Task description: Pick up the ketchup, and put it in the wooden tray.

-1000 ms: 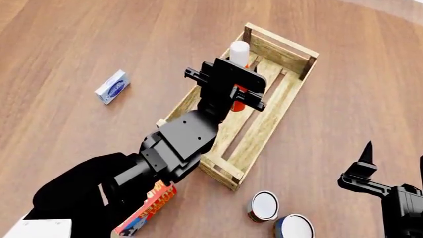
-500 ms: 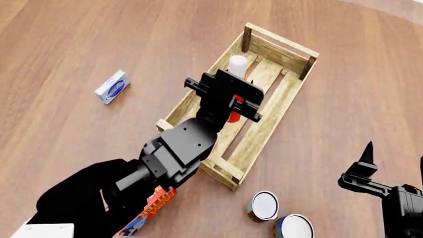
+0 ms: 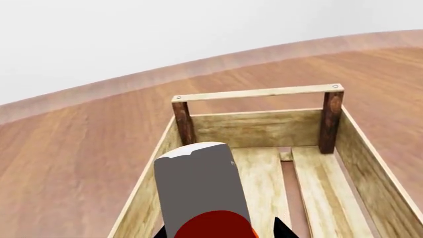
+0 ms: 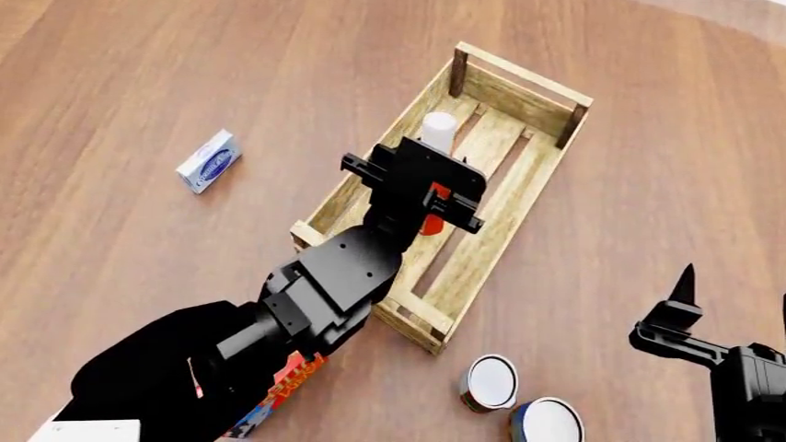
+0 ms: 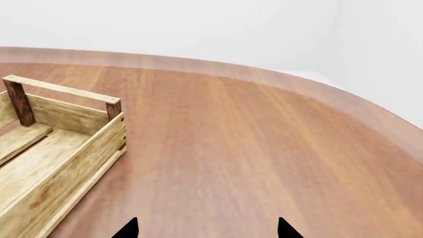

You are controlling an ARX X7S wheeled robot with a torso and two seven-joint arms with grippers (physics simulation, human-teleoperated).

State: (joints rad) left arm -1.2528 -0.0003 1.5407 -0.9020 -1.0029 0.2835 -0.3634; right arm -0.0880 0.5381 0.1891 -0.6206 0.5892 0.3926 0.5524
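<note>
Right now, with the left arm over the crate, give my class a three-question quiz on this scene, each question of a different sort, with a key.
1. True or false: the ketchup is inside the outline of the wooden tray.
2. Multiple choice: what does the right gripper hold? A) a can B) the small blue-and-white box C) nothing
3. Fill in: the two cans stand on the table beside the tray's ____ end, as the head view shows it.

Key
1. True. The left gripper holds the bottle above the slatted floor; whether it touches the slats cannot be told.
2. C. Its fingers are spread over bare table.
3. Near. The small blue-and-white box lies apart, on the tray's other side.
</note>
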